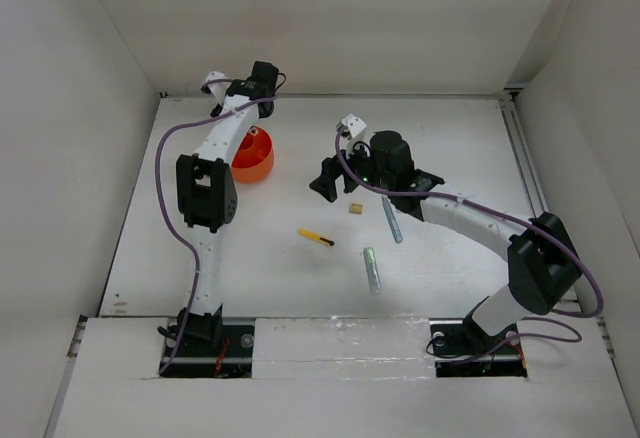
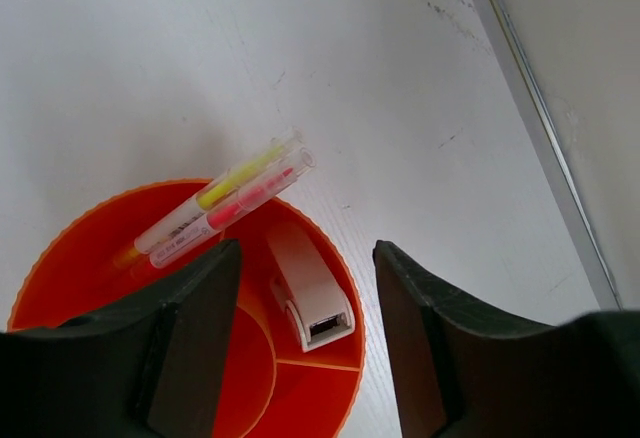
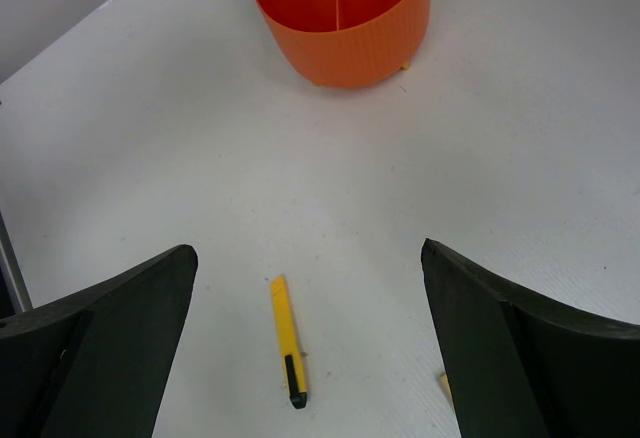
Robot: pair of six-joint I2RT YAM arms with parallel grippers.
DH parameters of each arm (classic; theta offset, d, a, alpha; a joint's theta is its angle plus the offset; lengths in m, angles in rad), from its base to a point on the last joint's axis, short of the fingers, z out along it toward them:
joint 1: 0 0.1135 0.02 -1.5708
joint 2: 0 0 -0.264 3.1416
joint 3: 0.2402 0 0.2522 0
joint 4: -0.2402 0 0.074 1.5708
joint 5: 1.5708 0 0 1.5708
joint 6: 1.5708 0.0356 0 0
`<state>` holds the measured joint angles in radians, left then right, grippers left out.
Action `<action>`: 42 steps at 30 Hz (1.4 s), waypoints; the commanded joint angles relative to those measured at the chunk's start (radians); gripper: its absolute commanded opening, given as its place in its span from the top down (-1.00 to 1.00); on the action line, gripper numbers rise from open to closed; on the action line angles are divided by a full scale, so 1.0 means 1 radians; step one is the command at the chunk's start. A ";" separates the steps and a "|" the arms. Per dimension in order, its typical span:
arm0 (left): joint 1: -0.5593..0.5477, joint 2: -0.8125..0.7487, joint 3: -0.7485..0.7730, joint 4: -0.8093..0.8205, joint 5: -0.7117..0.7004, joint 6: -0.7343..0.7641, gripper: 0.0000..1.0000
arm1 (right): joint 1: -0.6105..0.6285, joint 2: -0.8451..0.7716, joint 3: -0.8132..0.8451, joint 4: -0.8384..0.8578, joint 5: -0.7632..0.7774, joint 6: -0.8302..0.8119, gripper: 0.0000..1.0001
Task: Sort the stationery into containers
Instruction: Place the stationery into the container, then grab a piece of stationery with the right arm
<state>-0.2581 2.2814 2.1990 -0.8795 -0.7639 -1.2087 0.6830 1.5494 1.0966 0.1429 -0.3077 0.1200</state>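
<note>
Closest to the lens, the left gripper hangs spread and empty just above the orange cup, near the back left of the worktop. A pale yellow marker and a pink marker lean out over its rim; a white oblong item sits inside. I judge that a low move could catch these ends and tip the cup. To the right, the worktop is open. A yellow-black utility knife, tan eraser, grey-blue pen and pale green pen lie flat, apart. Near the yellow-black utility knife the right gripper is spread, empty; the thin knife may roll or slip when pinched, and the right forearm passes close to the grey-blue pen.
</note>
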 commanded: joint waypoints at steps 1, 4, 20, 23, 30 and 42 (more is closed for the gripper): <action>0.005 -0.054 -0.010 0.024 -0.045 -0.008 -0.04 | 0.009 -0.020 -0.003 0.069 -0.016 -0.006 -1.00; -0.004 -0.083 -0.021 0.071 -0.034 0.032 -0.17 | 0.009 -0.011 -0.003 0.069 -0.016 -0.006 -1.00; -0.015 -0.302 -0.102 0.293 0.061 0.320 -0.52 | 0.009 0.026 0.031 -0.024 0.149 -0.097 -1.00; -0.015 -0.358 -0.160 0.338 0.089 0.429 -0.60 | 0.009 0.037 0.054 -0.069 0.243 -0.106 -1.00; -0.015 -0.549 -0.361 0.323 0.268 0.551 -1.00 | 0.000 0.055 0.040 -0.204 0.449 -0.074 -1.00; -0.079 -0.950 -0.616 0.212 0.299 0.503 -1.00 | 0.066 0.150 0.101 -0.574 0.823 0.308 -1.00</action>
<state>-0.3382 1.4273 1.6047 -0.6186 -0.4805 -0.6884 0.7418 1.6634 1.1313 -0.3111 0.4110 0.3187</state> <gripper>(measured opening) 0.997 0.999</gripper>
